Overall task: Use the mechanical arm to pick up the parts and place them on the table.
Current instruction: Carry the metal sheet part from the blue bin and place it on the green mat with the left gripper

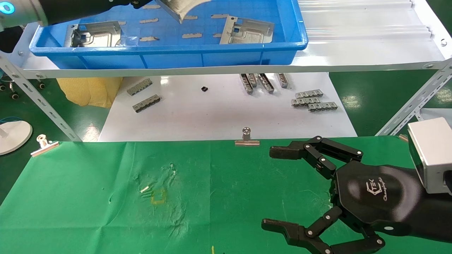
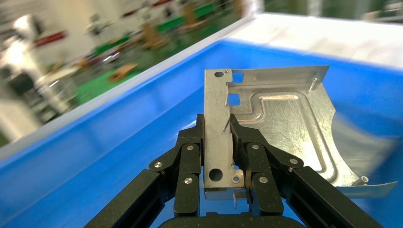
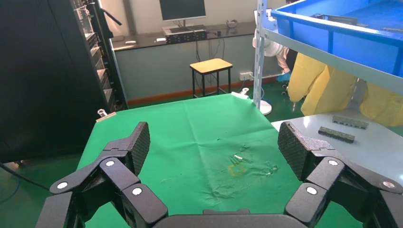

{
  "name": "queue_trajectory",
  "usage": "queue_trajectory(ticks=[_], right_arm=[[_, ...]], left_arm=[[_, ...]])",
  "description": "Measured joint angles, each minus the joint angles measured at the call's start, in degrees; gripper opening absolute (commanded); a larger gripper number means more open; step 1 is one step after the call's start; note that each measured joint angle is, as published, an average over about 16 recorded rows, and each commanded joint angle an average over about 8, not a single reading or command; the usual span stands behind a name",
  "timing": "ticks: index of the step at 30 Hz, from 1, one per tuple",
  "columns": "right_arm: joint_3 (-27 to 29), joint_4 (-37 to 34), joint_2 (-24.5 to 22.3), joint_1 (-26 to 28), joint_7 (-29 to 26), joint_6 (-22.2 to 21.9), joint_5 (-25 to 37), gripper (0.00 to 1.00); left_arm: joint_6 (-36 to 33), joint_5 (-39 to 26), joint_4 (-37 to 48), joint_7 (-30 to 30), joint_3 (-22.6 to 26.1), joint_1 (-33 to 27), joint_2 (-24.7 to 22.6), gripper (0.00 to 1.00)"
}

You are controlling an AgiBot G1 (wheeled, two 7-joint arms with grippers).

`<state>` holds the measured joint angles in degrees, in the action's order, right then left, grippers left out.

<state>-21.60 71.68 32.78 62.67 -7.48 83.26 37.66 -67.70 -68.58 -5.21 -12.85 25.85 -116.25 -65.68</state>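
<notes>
My left gripper (image 2: pixel 217 128) is shut on the bent edge of a shiny silver part (image 2: pixel 285 128) and holds it above the blue bin (image 2: pixel 95 142). In the head view this held part (image 1: pixel 180 8) hangs at the top edge, over the bin (image 1: pixel 212 56); most of the gripper is cut off there. Two more parts lie in the bin, one at the left (image 1: pixel 93 34) and one at the right (image 1: pixel 247 31). My right gripper (image 1: pixel 275 188) is open and empty, high over the green table (image 1: pixel 106 197) at its right side. The right wrist view shows its open jaws (image 3: pixel 215 145) over the cloth (image 3: pixel 190 128).
The bin stands on a white shelf (image 1: pixel 353 38) with slanted metal legs (image 1: pixel 39 102). Below it a white board (image 1: pixel 212 113) carries several grey slotted strips (image 1: pixel 312 102). Binder clips (image 1: pixel 246 138) hold the cloth's far edge. A yellow bag (image 1: pixel 90 91) lies at the left.
</notes>
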Motion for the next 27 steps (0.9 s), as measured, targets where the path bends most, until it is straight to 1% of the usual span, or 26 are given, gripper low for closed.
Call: queue_trajectory(ticks=[7, 13, 16, 21, 27], right_arm=[[0.0, 0.0, 0.0, 0.0, 0.0, 0.0, 0.0, 1.0], [0.0, 0.0, 0.0, 0.0, 0.0, 0.0, 0.0, 1.0], [0.0, 0.0, 0.0, 0.0, 0.0, 0.0, 0.0, 1.0], [-0.01, 0.0, 0.0, 0.0, 0.0, 0.0, 0.0, 1.0], [-0.01, 0.0, 0.0, 0.0, 0.0, 0.0, 0.0, 1.0]], left_arm=[[-14.72, -0.26, -1.94, -3.42, 0.84, 0.36, 3.63, 0.0], [-22.21, -0.2, -6.89, -5.94, 3.46, 2.73, 7.3, 0.0], [-23.93, 0.4, -10.76, -6.74, 5.81, 5.14, 9.58, 0.0], [-24.15, 1.81, -16.75, -8.06, 10.79, 10.39, 13.18, 0.0], [-23.22, 1.89, -19.24, -11.84, 16.97, 15.97, 15.38, 0.0]])
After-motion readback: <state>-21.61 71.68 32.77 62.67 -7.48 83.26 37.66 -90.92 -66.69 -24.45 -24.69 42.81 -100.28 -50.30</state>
